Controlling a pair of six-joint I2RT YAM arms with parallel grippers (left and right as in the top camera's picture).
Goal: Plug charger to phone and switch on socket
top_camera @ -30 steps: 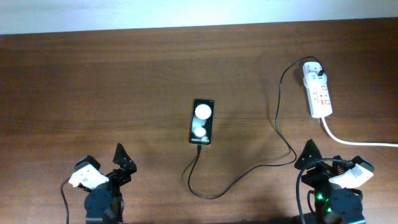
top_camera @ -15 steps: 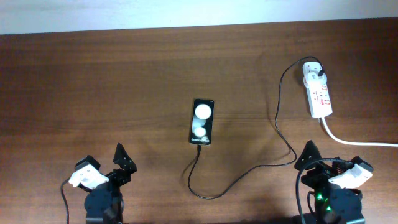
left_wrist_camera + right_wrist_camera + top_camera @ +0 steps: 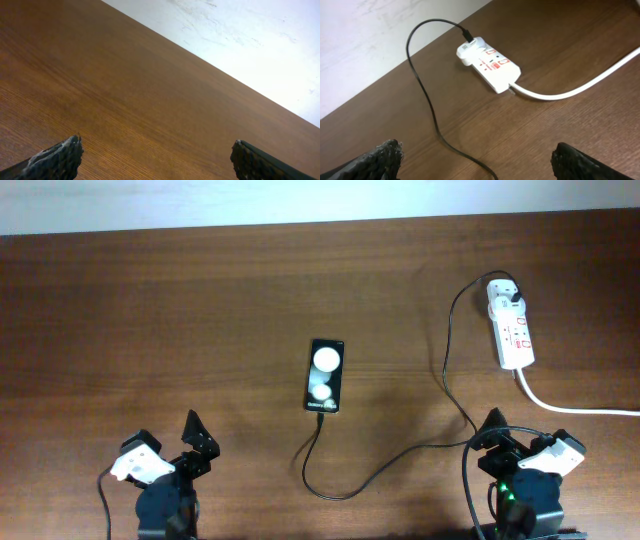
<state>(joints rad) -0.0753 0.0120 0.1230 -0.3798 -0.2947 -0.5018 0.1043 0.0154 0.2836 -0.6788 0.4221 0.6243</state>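
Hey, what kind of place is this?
Probably a robotics lab bench: a wooden table by a white wall, a left arm and right arm at its edge, a phone and socket laid out.

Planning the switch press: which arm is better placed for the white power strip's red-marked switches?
Right. The white elongated power strip lies ahead of the open right gripper and shows in its wrist view. The left gripper sits beyond the flat black phone; its wrist view misses the strip.
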